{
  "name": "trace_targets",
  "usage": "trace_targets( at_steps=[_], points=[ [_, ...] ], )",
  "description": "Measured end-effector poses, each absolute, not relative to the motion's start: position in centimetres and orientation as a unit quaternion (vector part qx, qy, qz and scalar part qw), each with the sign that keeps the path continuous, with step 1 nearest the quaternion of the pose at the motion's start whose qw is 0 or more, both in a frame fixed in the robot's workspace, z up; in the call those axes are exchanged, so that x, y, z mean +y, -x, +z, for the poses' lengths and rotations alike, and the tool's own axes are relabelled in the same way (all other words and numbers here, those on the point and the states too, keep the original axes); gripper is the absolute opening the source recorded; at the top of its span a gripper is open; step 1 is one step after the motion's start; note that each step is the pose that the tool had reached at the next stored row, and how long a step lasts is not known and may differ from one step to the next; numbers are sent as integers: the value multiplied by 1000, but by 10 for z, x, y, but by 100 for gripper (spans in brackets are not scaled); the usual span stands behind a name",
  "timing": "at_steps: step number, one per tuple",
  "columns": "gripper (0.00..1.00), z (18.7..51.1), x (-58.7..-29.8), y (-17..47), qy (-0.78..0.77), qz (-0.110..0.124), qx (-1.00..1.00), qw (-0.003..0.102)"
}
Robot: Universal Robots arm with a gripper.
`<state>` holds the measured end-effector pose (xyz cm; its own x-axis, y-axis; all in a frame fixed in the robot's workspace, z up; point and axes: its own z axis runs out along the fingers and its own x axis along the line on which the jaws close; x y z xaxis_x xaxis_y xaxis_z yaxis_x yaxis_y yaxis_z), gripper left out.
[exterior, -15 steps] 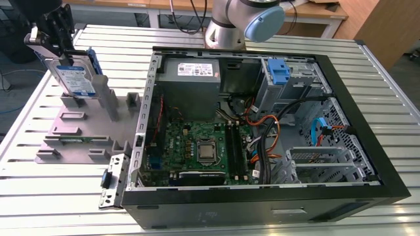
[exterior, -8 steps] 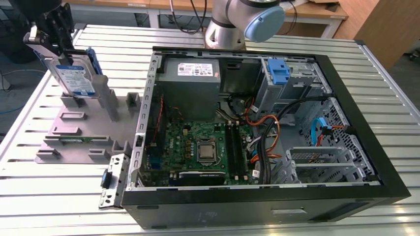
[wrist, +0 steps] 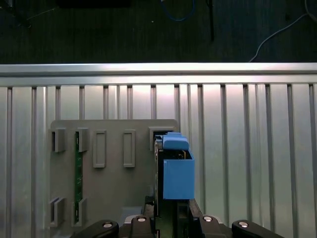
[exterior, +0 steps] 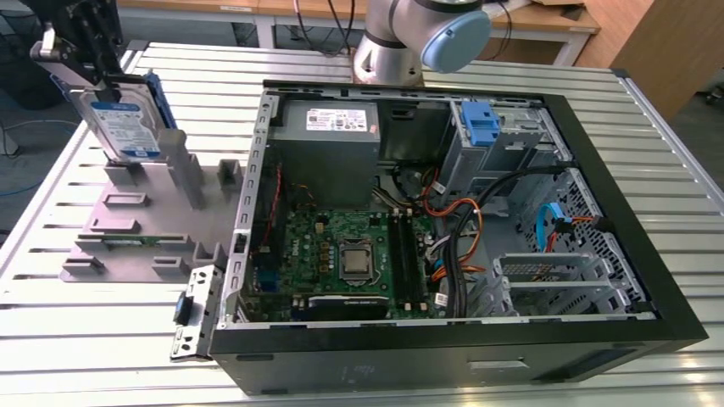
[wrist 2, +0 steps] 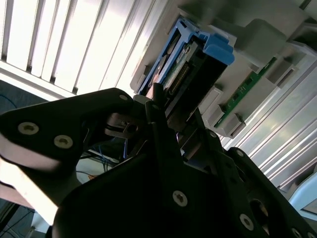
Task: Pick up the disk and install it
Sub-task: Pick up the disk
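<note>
- The end effector [wrist 2: 159,106] is pinched on the upper edge of the disk [exterior: 122,127]. In the second wrist view its fingers [wrist 2: 148,111] sit on either side of the metal body, just behind the blue frame's tab.
- The disk stands on edge, slightly tilted, at the holder [exterior: 136,220] on the exterior view's left. Its lower end is at the tops of the holder's posts, and I cannot tell whether it has cleared its slot.
- The step in hand looks like drawing the disk out. That is best done straight along the slot with the disk's face parallel to the posts, because a sideways pull could jam the blue frame.
- The grip is near one end, so the disk may swing. A slow, firm pinch suits it.
- A green memory stick [wrist: 78,168] stands in the same holder, well apart.
- Beyond, on the surface [exterior: 68,322], lies the open computer case [exterior: 633,254], with a blue bracket [exterior: 481,123] at its far end.
</note>
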<state>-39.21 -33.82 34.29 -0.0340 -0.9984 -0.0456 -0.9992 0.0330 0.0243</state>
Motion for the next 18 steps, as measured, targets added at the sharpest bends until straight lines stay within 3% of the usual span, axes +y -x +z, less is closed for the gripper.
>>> trace_targets(
  at_steps=[18],
  points=[
    [35,352,-338,392,695,25,719,8]
  ],
)
